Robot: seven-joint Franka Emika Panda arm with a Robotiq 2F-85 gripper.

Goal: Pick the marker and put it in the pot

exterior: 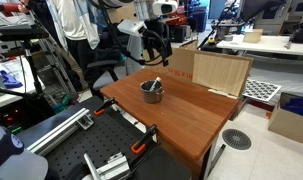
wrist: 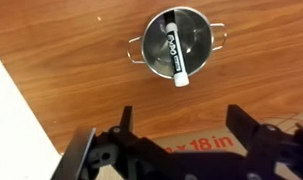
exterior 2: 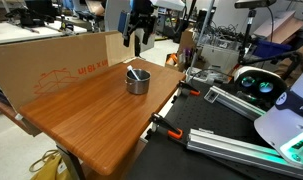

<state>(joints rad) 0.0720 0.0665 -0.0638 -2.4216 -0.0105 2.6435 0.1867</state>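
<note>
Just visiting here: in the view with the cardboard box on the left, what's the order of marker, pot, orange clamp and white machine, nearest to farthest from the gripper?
From the gripper, raised over the far end of the table:
1. pot and marker inside it, below; too close to call.
2. orange clamp, at the near edge.
3. white machine, lower right.

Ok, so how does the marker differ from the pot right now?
The marker is slim, straight and white with a black end; the pot is round, silvery metal with two small side handles. The marker leans inside, one end over the rim; the pot stands upright on the table. Neither is held.
</note>
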